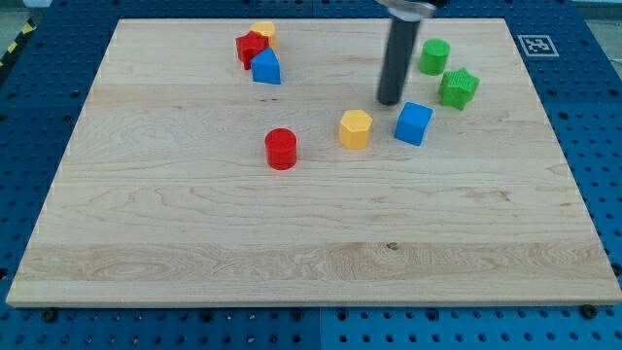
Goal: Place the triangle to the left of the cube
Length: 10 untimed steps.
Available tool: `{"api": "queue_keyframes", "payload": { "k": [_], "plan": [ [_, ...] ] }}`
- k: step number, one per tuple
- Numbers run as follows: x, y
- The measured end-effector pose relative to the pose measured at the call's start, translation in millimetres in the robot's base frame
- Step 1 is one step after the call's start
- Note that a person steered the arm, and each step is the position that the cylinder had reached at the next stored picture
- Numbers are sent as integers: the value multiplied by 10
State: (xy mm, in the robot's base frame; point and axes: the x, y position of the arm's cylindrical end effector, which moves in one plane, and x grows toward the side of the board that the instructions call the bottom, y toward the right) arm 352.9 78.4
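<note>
1. Blue triangle [265,68] sits at the far left of the table [194,243], touching a red block [250,47] whose shape I cannot settle, with a yellow block [262,31] just behind that pair.
2. Its target, the blue cube [413,123], lies right of centre, well apart from the triangle.
3. A yellow hexagonal block [356,128] stands just left of the cube, in the very spot the triangle probably has to reach, so that slot looks crowded.
4. My tip [390,101] rests on the table just beyond the cube and a little to its left, close to it but, as far as I can see, not touching.
5. This arm carries no jaws, so nothing is clasped or let go; the rod only pushes.
6. A red cylinder [281,149] lies nearer, between the two groups, well clear of any straight path from triangle to cube.
7. Two green blocks, a cylinder [434,56] and a star-like one [458,87], sit right of the rod and seem out of the way.
8. Judging from this, the push on the triangle is not yet begun: the tip would need to go round to its far-left side.
</note>
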Motion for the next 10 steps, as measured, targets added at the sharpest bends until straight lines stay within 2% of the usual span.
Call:
{"api": "queue_keyframes", "payload": {
  "k": [4,5,6,7,8,9,10],
  "plan": [
    [-170,-2053],
    [-345,-1931],
    [-450,-1428],
    [-381,-722],
    [-294,-570],
    [-126,-981],
    [-221,-1333]
  ]
}}
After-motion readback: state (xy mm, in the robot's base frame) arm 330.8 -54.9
